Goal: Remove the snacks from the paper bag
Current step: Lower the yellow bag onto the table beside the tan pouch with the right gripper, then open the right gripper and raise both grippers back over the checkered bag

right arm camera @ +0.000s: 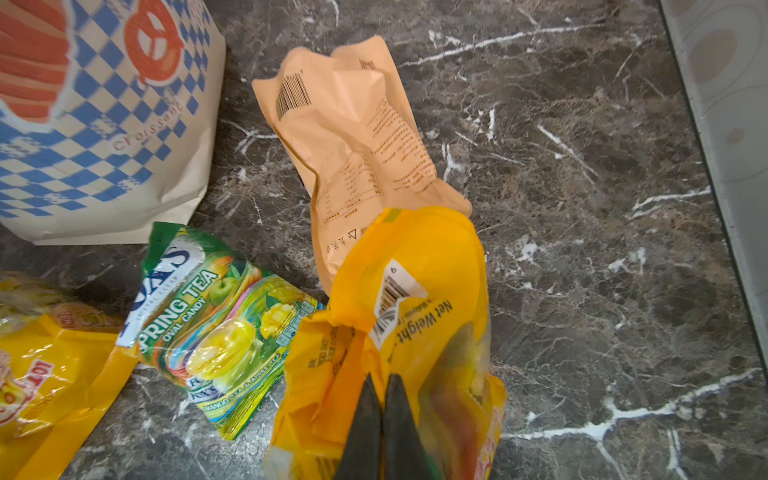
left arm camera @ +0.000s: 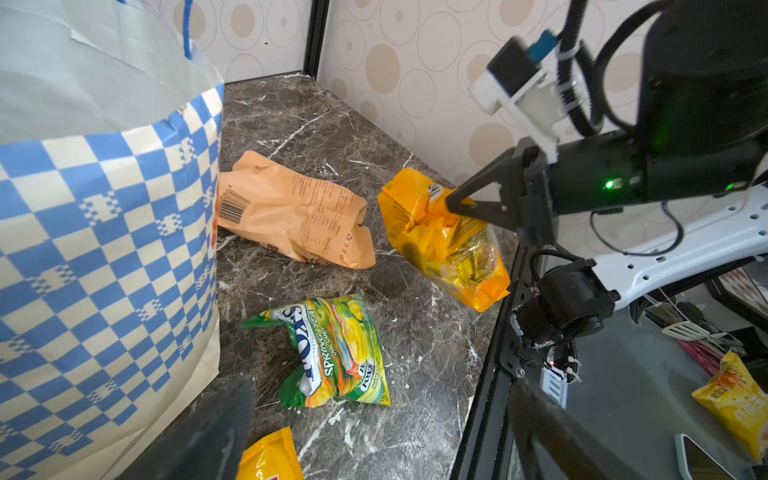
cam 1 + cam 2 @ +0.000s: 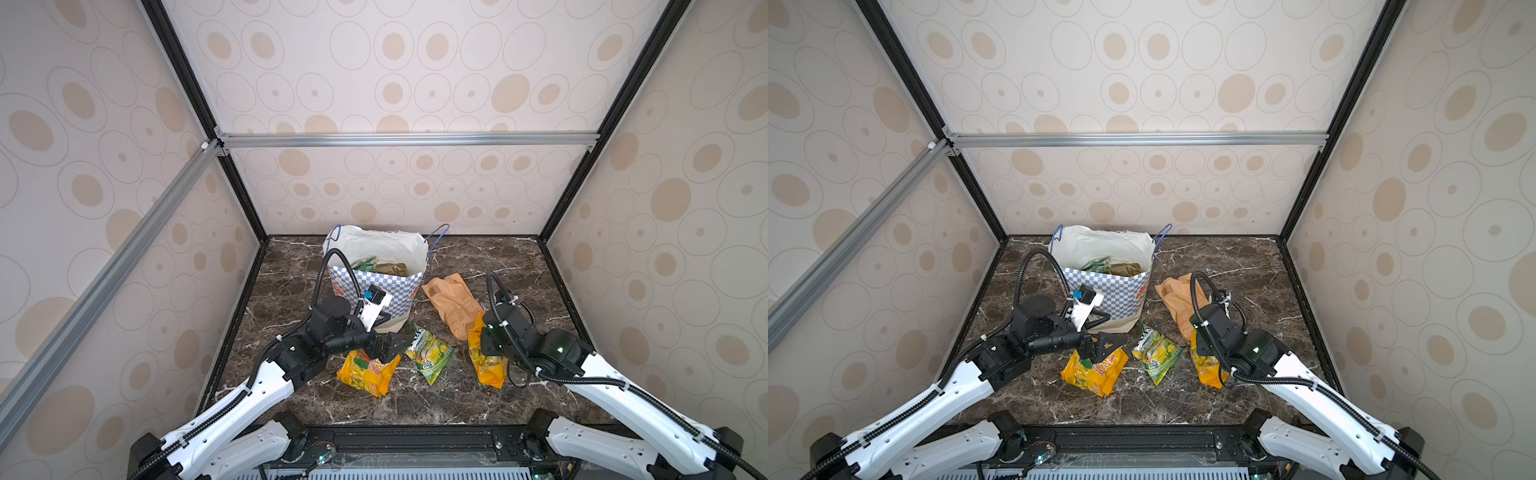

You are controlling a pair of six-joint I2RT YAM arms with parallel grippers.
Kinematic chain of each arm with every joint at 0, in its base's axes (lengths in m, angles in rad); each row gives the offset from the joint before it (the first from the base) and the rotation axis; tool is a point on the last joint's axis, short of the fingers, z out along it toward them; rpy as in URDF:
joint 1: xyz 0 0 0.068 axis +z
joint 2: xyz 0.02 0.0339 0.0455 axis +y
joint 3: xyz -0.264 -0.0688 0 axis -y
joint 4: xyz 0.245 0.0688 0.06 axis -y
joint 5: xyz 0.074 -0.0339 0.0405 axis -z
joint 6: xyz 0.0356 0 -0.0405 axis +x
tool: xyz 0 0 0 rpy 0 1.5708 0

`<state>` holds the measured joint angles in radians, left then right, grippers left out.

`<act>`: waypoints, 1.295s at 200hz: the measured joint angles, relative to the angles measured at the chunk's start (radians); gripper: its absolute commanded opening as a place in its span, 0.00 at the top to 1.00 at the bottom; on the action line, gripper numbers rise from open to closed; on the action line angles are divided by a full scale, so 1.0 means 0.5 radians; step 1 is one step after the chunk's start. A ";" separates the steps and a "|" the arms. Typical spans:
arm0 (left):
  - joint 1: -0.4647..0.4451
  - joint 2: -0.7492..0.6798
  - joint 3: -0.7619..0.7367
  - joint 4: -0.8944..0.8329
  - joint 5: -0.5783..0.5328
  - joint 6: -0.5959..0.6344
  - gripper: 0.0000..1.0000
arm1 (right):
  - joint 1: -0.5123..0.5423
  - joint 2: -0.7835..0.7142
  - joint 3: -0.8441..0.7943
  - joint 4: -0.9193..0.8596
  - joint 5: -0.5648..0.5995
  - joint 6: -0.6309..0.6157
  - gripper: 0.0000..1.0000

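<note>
Marble counter (image 3: 519, 270) is carrying the paper bag (image 3: 376, 286) at the back. Right fingers (image 1: 363, 419) are pinching a yellow packet (image 1: 419, 257) just above the counter. Left fingers (image 3: 395, 341) are gaping empty by the bag's front. Step looks like placing. Next is probably letting go.

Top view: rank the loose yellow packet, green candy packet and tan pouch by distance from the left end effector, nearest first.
1. Loose yellow packet, partly beneath the left end effector.
2. Green candy packet, just to its right.
3. Tan pouch, farther right, toward the back.
</note>
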<state>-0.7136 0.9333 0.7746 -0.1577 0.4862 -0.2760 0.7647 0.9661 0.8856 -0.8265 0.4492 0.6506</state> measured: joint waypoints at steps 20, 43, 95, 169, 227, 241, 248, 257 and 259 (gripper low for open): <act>-0.002 0.000 0.000 0.023 -0.006 -0.011 0.03 | 0.000 0.127 -0.097 0.141 -0.005 0.048 1.00; -0.004 -0.001 -0.001 0.029 -0.049 -0.030 0.02 | 0.000 0.269 -0.145 0.289 -0.025 0.100 1.00; -0.005 0.000 -0.001 0.029 -0.130 -0.049 0.02 | 0.000 0.507 -0.190 0.468 -0.160 0.185 0.81; -0.008 -0.005 -0.001 0.031 -0.232 -0.063 0.02 | -0.001 0.529 -0.137 0.429 -0.244 0.230 0.37; -0.010 -0.062 -0.001 0.028 -0.414 -0.095 0.02 | -0.002 0.408 0.216 0.312 -0.205 0.112 0.21; -0.010 -0.078 0.002 0.019 -0.481 -0.102 0.02 | -0.002 0.397 0.348 0.304 -0.195 0.037 0.20; -0.010 -0.083 0.013 -0.001 -0.536 -0.105 0.02 | -0.002 0.397 0.421 0.305 -0.188 -0.008 0.20; -0.010 -0.082 0.043 -0.039 -0.620 -0.104 0.02 | -0.002 0.401 0.521 0.303 -0.182 -0.069 0.20; -0.010 -0.081 0.053 -0.051 -0.636 -0.104 0.02 | -0.002 0.403 0.546 0.303 -0.180 -0.084 0.20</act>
<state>-0.7185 0.8928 0.8013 -0.1833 0.1680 -0.3279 0.7639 1.1675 1.1584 -0.6750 0.3592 0.6086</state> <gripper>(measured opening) 0.982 0.799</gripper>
